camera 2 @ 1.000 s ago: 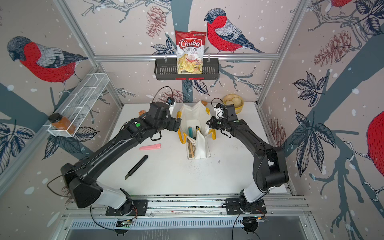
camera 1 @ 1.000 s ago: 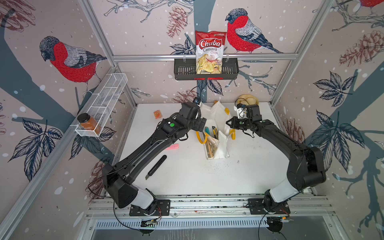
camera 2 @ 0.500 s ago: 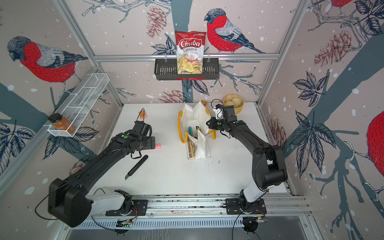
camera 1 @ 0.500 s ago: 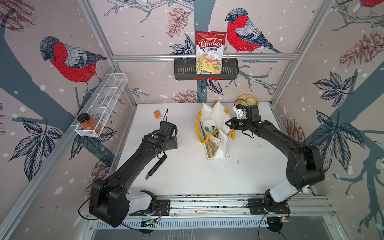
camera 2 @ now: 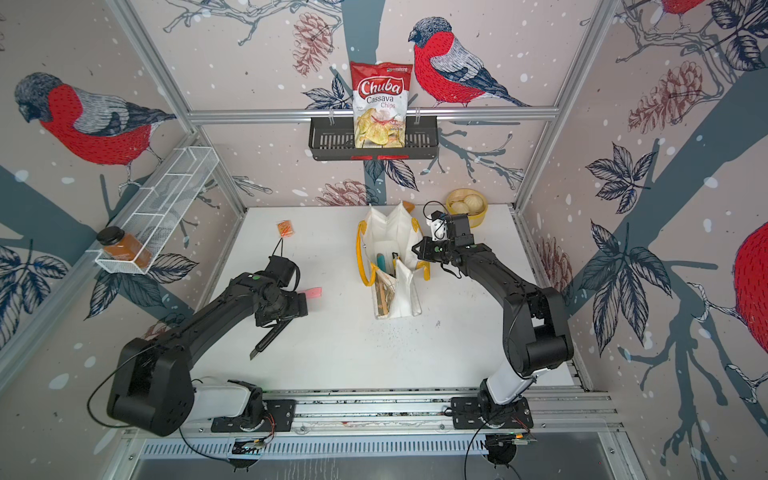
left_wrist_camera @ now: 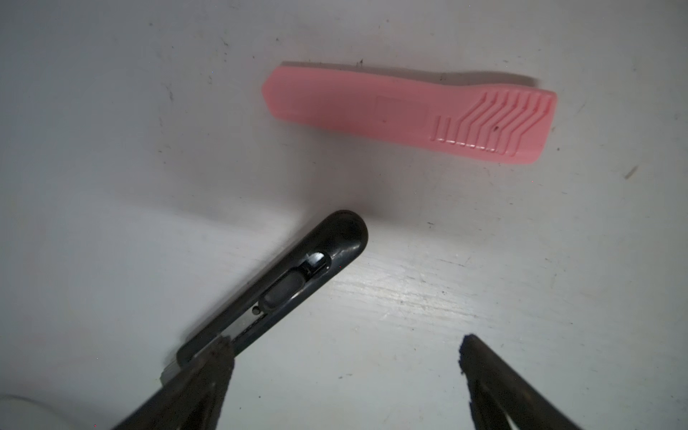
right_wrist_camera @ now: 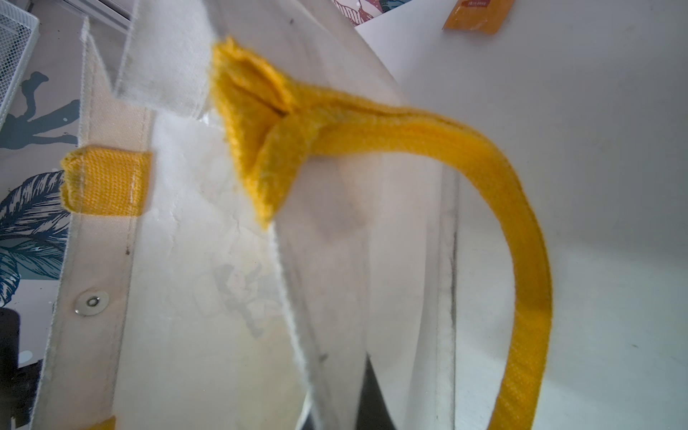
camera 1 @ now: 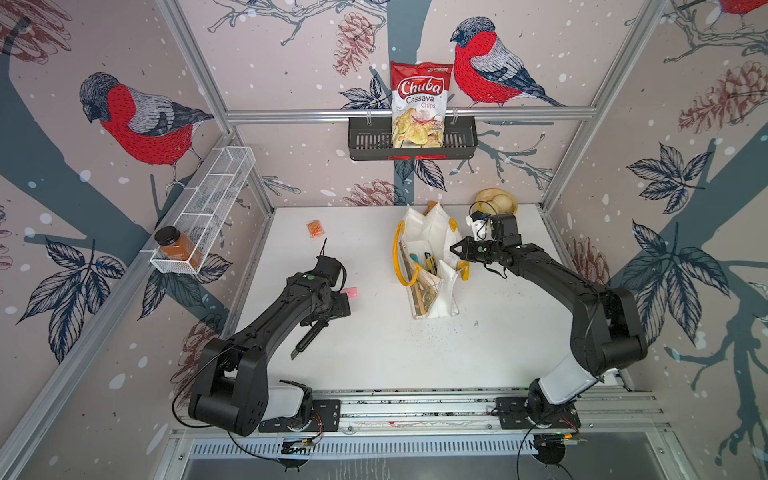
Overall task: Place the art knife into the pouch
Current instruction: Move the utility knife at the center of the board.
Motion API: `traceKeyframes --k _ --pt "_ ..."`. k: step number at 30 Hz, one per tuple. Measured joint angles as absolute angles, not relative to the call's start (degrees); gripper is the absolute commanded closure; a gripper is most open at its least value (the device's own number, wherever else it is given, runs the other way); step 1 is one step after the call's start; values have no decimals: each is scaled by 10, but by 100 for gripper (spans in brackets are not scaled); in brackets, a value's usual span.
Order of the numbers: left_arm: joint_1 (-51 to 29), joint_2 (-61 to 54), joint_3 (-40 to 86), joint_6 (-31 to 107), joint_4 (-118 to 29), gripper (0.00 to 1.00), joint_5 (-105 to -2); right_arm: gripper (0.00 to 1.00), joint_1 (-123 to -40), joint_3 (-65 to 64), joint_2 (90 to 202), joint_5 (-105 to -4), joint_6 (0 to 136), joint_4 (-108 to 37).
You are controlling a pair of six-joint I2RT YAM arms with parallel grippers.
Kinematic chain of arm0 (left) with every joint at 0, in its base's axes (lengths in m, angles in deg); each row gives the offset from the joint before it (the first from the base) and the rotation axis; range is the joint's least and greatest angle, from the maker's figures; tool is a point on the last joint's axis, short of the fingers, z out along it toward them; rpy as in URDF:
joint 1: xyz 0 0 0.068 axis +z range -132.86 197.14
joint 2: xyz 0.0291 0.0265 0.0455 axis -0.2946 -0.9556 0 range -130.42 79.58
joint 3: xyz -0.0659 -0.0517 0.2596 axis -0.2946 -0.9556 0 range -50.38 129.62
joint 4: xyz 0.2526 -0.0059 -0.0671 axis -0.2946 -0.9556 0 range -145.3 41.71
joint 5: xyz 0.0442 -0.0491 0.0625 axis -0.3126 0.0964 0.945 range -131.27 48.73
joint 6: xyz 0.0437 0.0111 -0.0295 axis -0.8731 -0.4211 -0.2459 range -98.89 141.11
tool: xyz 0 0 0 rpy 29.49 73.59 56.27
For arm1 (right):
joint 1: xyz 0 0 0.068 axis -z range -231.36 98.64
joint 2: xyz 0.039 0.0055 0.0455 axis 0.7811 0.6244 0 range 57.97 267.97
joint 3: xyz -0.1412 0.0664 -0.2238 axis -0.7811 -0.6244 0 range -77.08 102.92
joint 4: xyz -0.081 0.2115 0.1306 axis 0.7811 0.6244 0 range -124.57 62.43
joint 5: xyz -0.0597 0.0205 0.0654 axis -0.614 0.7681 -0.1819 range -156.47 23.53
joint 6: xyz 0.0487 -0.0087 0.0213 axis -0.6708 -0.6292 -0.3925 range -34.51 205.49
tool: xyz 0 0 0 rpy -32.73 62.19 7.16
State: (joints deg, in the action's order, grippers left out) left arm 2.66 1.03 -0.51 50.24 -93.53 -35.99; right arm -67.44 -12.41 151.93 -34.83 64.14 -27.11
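hovering low over the white table (camera 1: 374, 357), the left gripper (left_wrist_camera: 342, 357) has its jaws spread wide and holds nothing. the black art knife (left_wrist_camera: 298, 283) lies flat right under it: one fingertip (left_wrist_camera: 216, 357) sits over the knife's body, the other finger stands apart on bare table, so the tool looks off to one side of the handle rather than straddling it. the knife's long axis runs slantwise across the gap between the fingers, its rounded end pointing ahead of the tool toward a pink knife (left_wrist_camera: 409, 115) just beyond. in a top view the art knife (camera 1: 309, 336) trails back from the gripper toward the left arm's base.

the pouch (camera 1: 428, 266) stands well apart, off toward the right arm, mouth upward. the right gripper (camera 1: 459, 251), pressed shut, appears to pinch the pouch's edge near a yellow handle (right_wrist_camera: 521, 223). the left arm is far the nearer to the knife. open table lies all round it, and between it and the pouch.
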Motion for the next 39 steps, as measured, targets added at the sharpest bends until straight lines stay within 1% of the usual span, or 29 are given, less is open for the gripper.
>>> traceKeyframes --k 3,7,12,19,23,27,34,39 --pt "44 -32 1 500 -926 5 -376 100 -671 -127 1518 -344 641 -273" --pt "48 -86 10 492 -923 5 -393 100 -664 -136 1512 -336 642 -278" --pt "53 -131 42 479 -922 5 -366 100 -653 -142 1510 -327 641 -281" --pt "68 -152 48 465 -922 6 -356 100 -652 -144 1515 -319 642 -286" --pt "68 -166 53 456 -922 11 -367 100 -647 -147 1517 -317 642 -288" --pt "69 -177 56 447 -922 14 -378 100 -644 -149 1519 -315 642 -289" --pt "65 -188 57 436 -914 14 -401 100 -641 -148 1528 -315 642 -294" --pt "63 -207 87 432 -920 14 -415 100 -641 -147 1530 -314 642 -295"
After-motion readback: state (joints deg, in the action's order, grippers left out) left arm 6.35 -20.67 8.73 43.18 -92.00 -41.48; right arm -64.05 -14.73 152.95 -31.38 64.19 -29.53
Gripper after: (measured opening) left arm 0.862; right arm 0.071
